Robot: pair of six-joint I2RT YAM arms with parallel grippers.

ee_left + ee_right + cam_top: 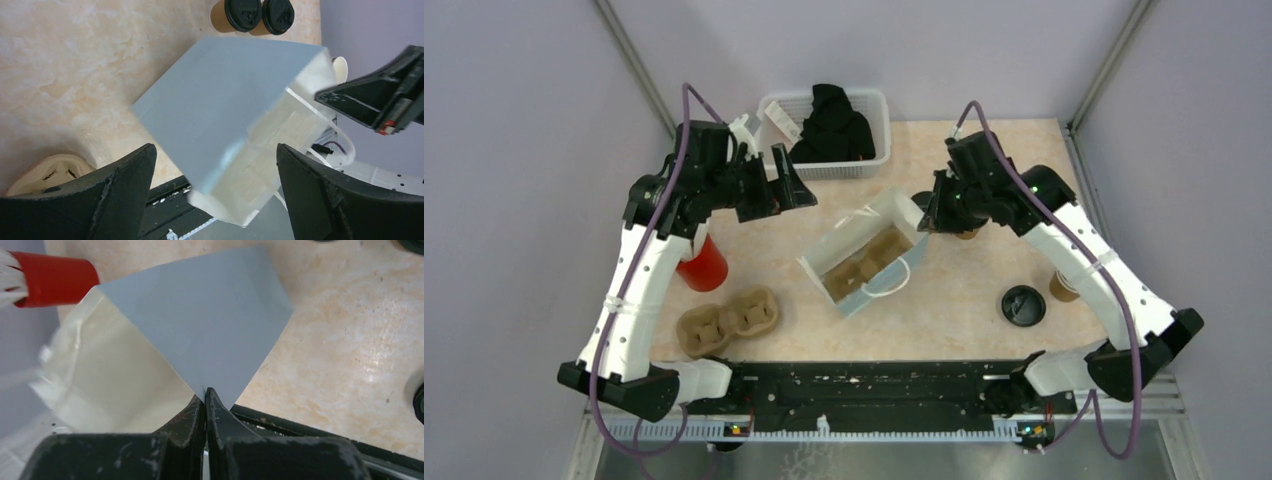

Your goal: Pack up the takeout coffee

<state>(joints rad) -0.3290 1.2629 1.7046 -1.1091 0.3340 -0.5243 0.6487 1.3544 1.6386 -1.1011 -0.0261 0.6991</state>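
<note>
Beige, marble-patterned table (944, 320) sits between pale lilac walls, and toward its near right stands the takeout coffee (1023, 305). It is upright, so its long axis runs straight up and the overhead view shows little but its round black lid. The left wrist view shows 2 lidded cups side by side, short brown kraft sides under the lids. From above, the second lidded cup (1061, 287) is just right of the coffee, half hidden by the right arm. From the right gripper (206, 395) the coffee lies toward the near right, near but apart. That gripper is clenched on the far-right corner of the paper bag (890, 206), blue-grey paper pinched between its fingers. The left gripper (215, 150) hangs far left, jaws spread wide and grasping nothing, with the whole bag between it and the coffee, so the right arm is the nearer of the 2. The bag's mouth faces up, white inside, a brown carrier (869, 262) lying in it, and its length runs near left to far right. I judge the right gripper cannot take the coffee while it holds the bag. Further out, a spare cup carrier (727, 320) and a red cup (702, 265) sit near left, and a white basket (882, 125) sits at the far edge.
</note>
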